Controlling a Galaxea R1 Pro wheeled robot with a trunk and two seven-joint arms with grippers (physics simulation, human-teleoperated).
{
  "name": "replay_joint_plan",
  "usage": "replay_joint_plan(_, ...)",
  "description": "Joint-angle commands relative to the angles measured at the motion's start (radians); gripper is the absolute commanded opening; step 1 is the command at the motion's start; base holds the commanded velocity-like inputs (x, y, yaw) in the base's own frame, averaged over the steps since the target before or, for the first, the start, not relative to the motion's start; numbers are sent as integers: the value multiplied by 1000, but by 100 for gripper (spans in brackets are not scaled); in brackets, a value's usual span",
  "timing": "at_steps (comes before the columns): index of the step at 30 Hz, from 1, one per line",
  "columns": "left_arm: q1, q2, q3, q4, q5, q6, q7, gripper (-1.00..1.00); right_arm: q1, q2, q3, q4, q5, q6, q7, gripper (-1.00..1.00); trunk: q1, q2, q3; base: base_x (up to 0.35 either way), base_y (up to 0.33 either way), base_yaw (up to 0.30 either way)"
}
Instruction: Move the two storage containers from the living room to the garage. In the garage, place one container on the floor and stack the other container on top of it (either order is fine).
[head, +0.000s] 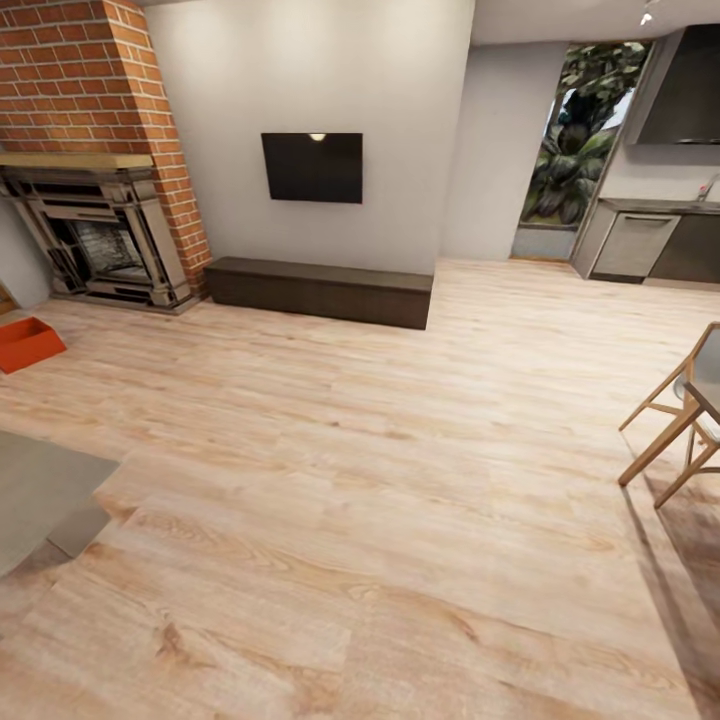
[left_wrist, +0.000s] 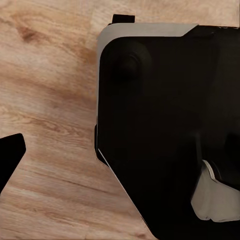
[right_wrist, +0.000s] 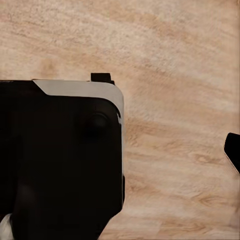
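From my head camera I count one storage container (head: 28, 343), orange-red and open-topped, sitting on the light wood plank floor (head: 380, 480) at the far left edge of the room, just in front of the fireplace (head: 100, 235) and partly cut off by the frame edge. I can find only that one.

The living room spreads out ahead of me. One brick chimney (head: 110, 90) rises above the fireplace. One dark television (head: 312, 167) hangs on the white wall, and one long dark low bench (head: 320, 290) runs along the wall's foot beneath it. At the right edge stands one wooden chair (head: 680, 420), only partly in frame. Beyond it, in the far right corner, are dark kitchen cabinets (head: 650, 245) with a range hood (head: 685, 90) above them, and a tall window full of green foliage (head: 580, 135). At the near left a grey slab (head: 40, 495) juts in; I think it is a low table, though too little of it shows to be sure.

Both wrist cameras look straight down at the planks past my own dark base (left_wrist: 165, 130). A black tip of my left claw (left_wrist: 10, 155) pokes in at one edge, and a tip of my right claw (right_wrist: 233, 150) at another; from such slivers I cannot tell whether either claw is open or closed.
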Motion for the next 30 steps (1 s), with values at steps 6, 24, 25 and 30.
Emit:
replay_joint_plan(6, -1, 0, -8, 0, 9, 4, 5, 100, -1, 2, 13, -5, -4, -5, 0, 100, 1, -1, -1, 322, -94, 0)
replay_joint_plan(24, 0, 4, -8, 0, 9, 5, 7, 100, -1, 2, 7, -5, -14, -1, 6, 100, 1, -1, -1, 322, -34, 0)
replay_joint_plan(25, 0, 4, -8, 0, 9, 5, 7, 100, -1, 2, 8, -5, -15, 1, 6, 100, 1, -1, -1, 322, 0, 0)
replay_joint_plan(30, -1, 4, -9, 0, 9, 5, 7, 100, -1, 3, 8, -5, -15, 5, 6, 100, 1, -1, -1, 322, 0, 0)
